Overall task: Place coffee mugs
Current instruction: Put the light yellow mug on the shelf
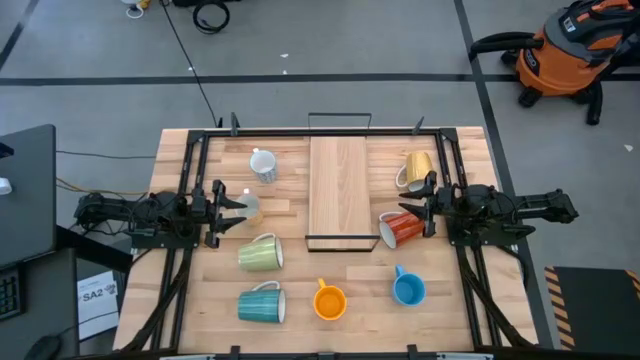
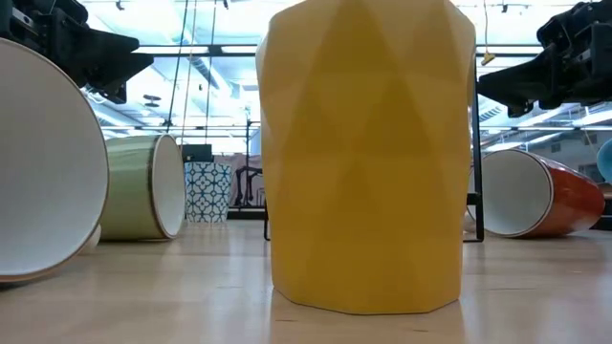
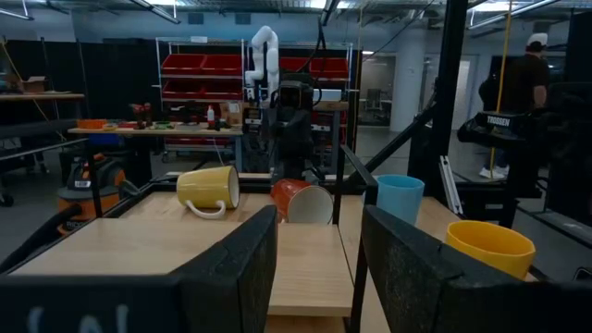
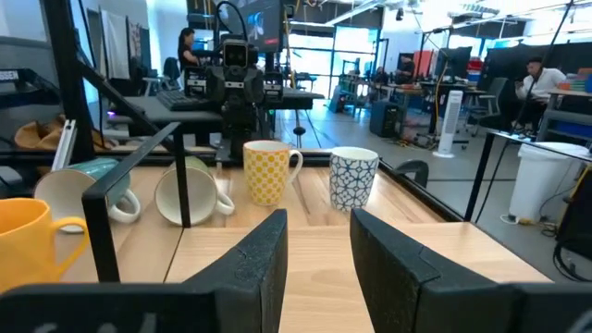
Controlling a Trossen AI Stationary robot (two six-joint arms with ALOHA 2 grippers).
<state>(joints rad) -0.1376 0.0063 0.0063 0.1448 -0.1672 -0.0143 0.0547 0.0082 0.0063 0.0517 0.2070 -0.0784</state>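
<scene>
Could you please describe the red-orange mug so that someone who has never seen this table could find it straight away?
Start at the long pale wooden board running down the middle of the table. At its near right corner, just in front of the right gripper, lies the red-orange mug. It is tipped on its side showing a white inside, while the yellow mug beyond it is plain yellow.
</scene>
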